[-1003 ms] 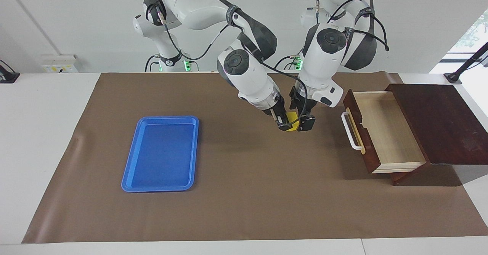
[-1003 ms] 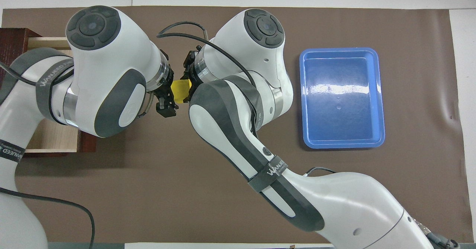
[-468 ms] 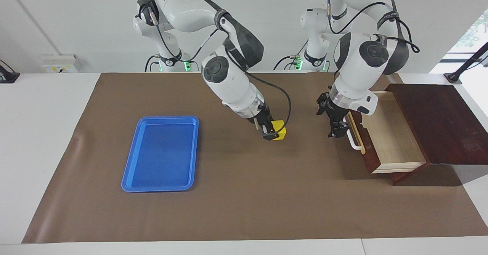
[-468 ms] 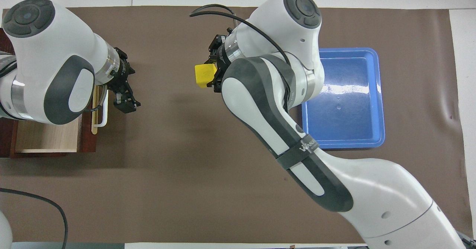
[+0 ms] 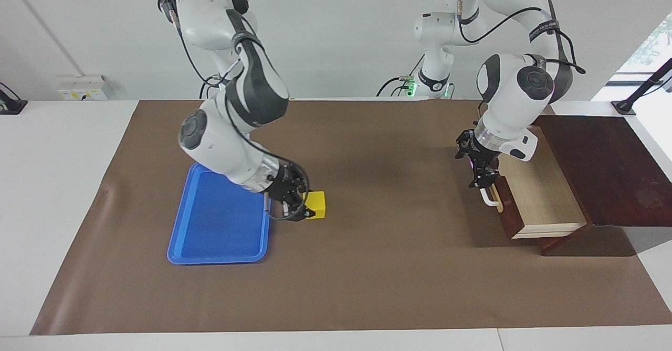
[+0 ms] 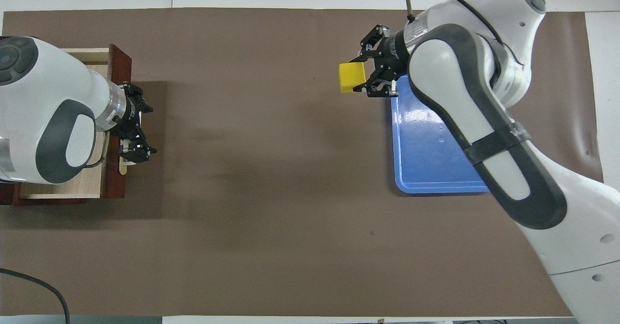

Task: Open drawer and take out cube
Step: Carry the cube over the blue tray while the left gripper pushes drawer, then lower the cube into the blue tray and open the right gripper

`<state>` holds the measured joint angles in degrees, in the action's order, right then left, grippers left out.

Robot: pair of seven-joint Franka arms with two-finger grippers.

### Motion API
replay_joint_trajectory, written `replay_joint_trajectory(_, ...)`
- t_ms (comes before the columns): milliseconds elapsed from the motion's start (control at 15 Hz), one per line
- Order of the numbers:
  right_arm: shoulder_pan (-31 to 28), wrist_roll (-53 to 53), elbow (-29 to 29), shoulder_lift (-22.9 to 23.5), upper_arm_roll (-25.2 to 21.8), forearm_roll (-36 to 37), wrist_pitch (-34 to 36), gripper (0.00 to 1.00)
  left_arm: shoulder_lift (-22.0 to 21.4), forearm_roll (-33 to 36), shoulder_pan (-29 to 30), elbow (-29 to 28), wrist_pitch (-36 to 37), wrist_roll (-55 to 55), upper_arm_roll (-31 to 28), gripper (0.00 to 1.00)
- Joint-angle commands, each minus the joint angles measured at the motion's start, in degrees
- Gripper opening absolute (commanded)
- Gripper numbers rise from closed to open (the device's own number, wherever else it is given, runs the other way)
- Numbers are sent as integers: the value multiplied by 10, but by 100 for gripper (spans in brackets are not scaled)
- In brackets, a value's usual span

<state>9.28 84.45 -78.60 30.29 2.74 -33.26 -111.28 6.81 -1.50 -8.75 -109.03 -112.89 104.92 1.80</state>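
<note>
- So, right gripper (image 5: 303, 210) clamped on the cube (image 5: 316, 204), fingers (image 6: 366, 87) pinching it from two sides, up in the air over bare brown mat just beside the blue tray (image 5: 210, 230).
- Cube: small solid block, bright yellow, flat faces, crisp edges, matte look. Sticks out past the fingertips toward the left arm's end of the table (image 5: 63, 183).
- Blue tray: shallow rectangular plastic, rounded corners, raised lip, glossy enough to throw a white glare in the overhead view. Partly covered by the right arm there.
- Left gripper (image 5: 485, 180) down at the drawer (image 5: 535, 193), right at the white bar handle (image 5: 490, 200). Those fingers are open, not closed on the bar.
- Drawer pulled out of the dark wooden box (image 5: 604, 167): reddish-brown front, pale light-wood floor with fine grain, thin pale side walls. Nothing visible lying in the part that shows; left arm hides some of it.
- Handle: slim white loop, rounded ends, mounted on a tan strip.
- Box: flat dark lacquered top, slightly mottled sheen, sharp square corners, sitting at the left arm's end of the table.
- Brown mat (image 5: 367, 277): smooth matte sheet over the white table, a small wrinkle at the edge near the tray.
</note>
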Motion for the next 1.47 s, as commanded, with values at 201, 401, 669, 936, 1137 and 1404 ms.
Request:
replay_joint_trajectory(201, -119, -179, -149, -74, 5, -24, 23, 0, -29, 11, 38, -39, -19, -63, 4, 100)
replay_joint_trajectory(401, -173, -251, -203, -79, 5, -24, -2, 0, -28, 13, 61, -35, -22, -100, 4, 100)
replay_joint_trajectory(669, -192, -248, -217, -79, 3, -26, -5, 0, -26, 39, 78, -32, -24, -134, 4, 100)
replay_joint_trajectory(936, -197, -253, -257, -88, 1, -29, -25, 0, -23, 54, 103, -25, -20, -172, 4, 100)
replay_joint_trajectory(1137, -202, -273, -291, -97, 2, -30, -46, 0, -22, 67, 126, -14, -16, -197, 4, 100)
replay_joint_trajectory(1404, -202, -273, -315, -104, 1, -30, -54, 0, -23, 67, 163, -14, -15, -253, 4, 100)
